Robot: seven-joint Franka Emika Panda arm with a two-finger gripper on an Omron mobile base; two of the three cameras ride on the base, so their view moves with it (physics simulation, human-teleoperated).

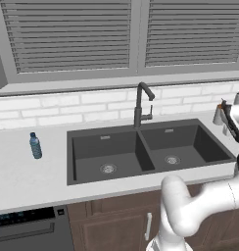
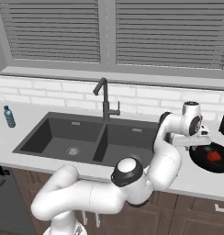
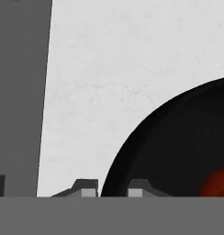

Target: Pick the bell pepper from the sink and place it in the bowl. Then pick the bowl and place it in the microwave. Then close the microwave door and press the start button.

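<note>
Closing my jaws on the bowl's rim

My jaws [image 3: 111, 192] are straddling the near rim of the bowl [image 2: 209, 158], one tip outside and one inside, standing narrow; I judge they are pinching the rim for the lift toward the microwave, though a firm hold is not certain. The bell pepper [image 2: 214, 156] is already lying in the bowl, which is sitting on the desk [image 3: 123, 82] right of the sink [image 1: 141, 152]. Farther off, the faucet [image 2: 104, 98] is rising behind the basins and a water bottle [image 1: 35, 145] is standing well apart, neither blocking me.
</note>
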